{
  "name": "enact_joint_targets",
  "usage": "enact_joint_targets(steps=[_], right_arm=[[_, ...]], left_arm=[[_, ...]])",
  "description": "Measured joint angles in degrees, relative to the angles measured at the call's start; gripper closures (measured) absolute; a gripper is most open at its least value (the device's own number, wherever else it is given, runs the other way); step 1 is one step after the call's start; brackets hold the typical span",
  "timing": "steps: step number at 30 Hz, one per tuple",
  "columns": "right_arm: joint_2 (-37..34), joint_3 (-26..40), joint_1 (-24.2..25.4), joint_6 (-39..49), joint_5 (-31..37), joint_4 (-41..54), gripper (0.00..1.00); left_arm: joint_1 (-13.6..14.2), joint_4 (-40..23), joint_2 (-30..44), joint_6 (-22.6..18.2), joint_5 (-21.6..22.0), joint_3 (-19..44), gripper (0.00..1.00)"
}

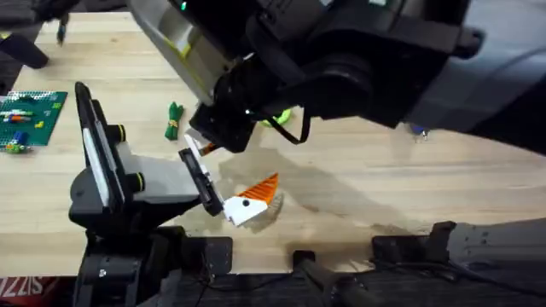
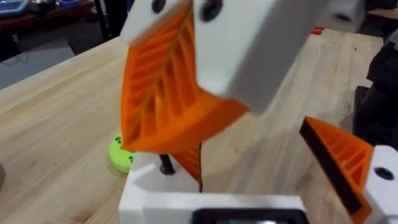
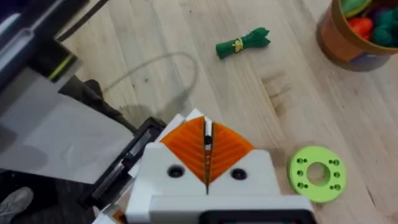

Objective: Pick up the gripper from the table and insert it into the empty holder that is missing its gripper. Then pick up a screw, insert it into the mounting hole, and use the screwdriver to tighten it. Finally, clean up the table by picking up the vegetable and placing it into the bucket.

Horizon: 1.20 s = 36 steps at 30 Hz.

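The right gripper (image 3: 207, 163) is hanging over the pale wooden worktop (image 1: 384, 188) with its white fingers (image 3: 171, 171) pressed together, orange ribbed pads meeting face to face and nothing between them. The left gripper (image 1: 249, 203) is sitting low near the front edge, its orange-padded fingers (image 2: 339, 158) standing apart. The small dark-green toy leafy vegetable (image 3: 242, 42) is lying flat on the bare wood, well apart from the round orange bucket (image 3: 348, 40) holding coloured toy pieces. A bright green round disc (image 3: 317, 173) is lying just beside the right gripper.
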<state>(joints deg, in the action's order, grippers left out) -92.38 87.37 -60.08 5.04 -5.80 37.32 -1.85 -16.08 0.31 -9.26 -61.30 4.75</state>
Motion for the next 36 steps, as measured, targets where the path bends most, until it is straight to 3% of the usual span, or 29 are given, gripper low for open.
enact_joint_targets(steps=[36], right_arm=[[0.00, -0.02, -1.96, -0.15, 0.87, 3.06, 0.998]], left_arm=[[0.00, -0.02, -0.02, 0.24, 0.04, 0.00, 0.015]])
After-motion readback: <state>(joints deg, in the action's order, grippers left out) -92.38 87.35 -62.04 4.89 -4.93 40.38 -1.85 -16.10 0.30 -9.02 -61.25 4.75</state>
